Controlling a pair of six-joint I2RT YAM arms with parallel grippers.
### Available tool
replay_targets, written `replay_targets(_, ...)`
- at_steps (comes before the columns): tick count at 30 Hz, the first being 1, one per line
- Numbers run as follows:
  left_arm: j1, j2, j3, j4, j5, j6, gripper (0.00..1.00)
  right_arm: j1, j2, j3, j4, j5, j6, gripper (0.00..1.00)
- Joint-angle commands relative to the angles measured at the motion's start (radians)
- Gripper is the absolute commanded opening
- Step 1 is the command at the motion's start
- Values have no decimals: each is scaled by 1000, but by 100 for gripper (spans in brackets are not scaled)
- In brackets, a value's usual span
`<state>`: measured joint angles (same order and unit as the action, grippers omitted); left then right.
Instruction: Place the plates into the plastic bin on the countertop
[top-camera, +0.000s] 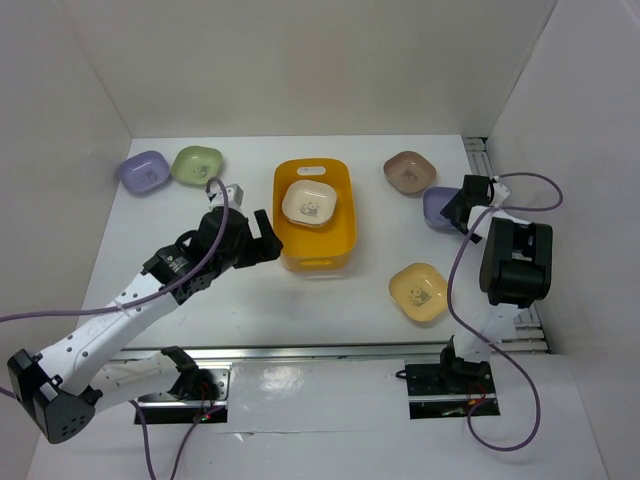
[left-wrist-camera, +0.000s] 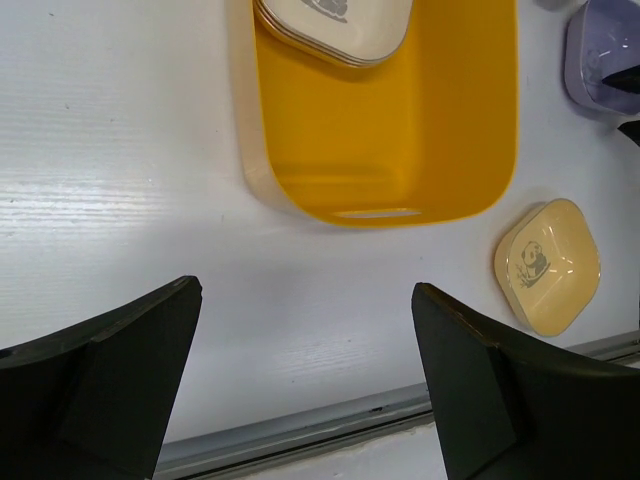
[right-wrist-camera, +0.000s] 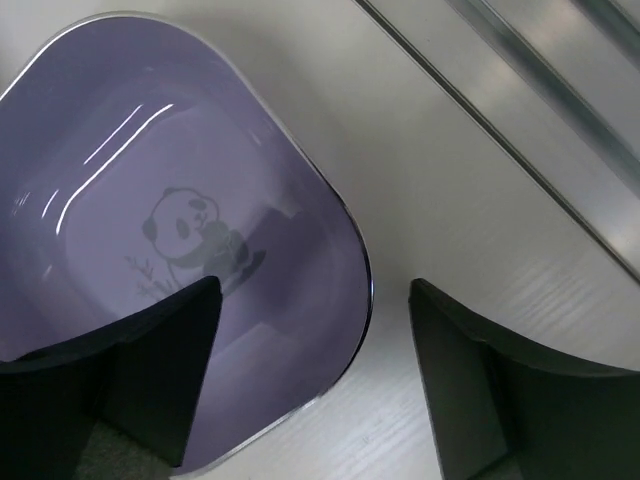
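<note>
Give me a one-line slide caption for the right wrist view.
Open right hand straddles the rim of a lilac panda plate on the white countertop.

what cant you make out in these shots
- Top view: the right gripper covers part of the right lilac dish.
- Left wrist view: the cream dish in the bin is cut by the top edge; stack count unclear.
- Top view: the brown dish motif is too small to read.

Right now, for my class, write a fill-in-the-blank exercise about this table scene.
1. The cream plate lies inside the yellow ____.
2. The plate beneath the right gripper is coloured ____.
3. The left gripper is open and holds ____.
Missing words: bin, lilac, nothing.
</note>
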<state>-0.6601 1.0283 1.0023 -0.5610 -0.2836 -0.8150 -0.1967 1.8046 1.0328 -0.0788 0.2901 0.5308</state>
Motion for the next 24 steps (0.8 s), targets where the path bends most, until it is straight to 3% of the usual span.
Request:
replay_targets(1,-4,-43,7,18,-34,2,100,3,36,49,63,50,9,80)
replay_targets(5,-4,-53,7,18,-34,2,100,13,48,38,73,40,32,66)
replay_targets(8,-4,-53,7,18,-43,2,100,13,38,9,73,40,55,62)
replay_targets(9,-4,-53,7,18,-43,2,100,13,38,0,73,40,55,46)
replay_targets(11,-4,-53,7,9,-43,-7,100,13,38,-10,73,40,64,43)
replay_targets(12,-4,-53,7,9,-52,-7,100,13,38,-10,64,40,64,34)
replay_targets(14,-4,-53,7,9,-52,-7,100,13,38,-19,48,40,90,34)
replay_targets(16,-4,-53,18,0,-52,-7,100,13,38,-30,22,49,90,23)
replay_targets(19,-4,-53,18,0,-62,-7,100,22,12,-40,-8,69,101,18)
replay_targets(20,-4,-53,18,0,-62,-7,100,32,-8,-40,-18,69,101,8)
replay_targets(24,-4,-43,18,0,-62,-7,100,56,-76,-50,-45,96,110,0)
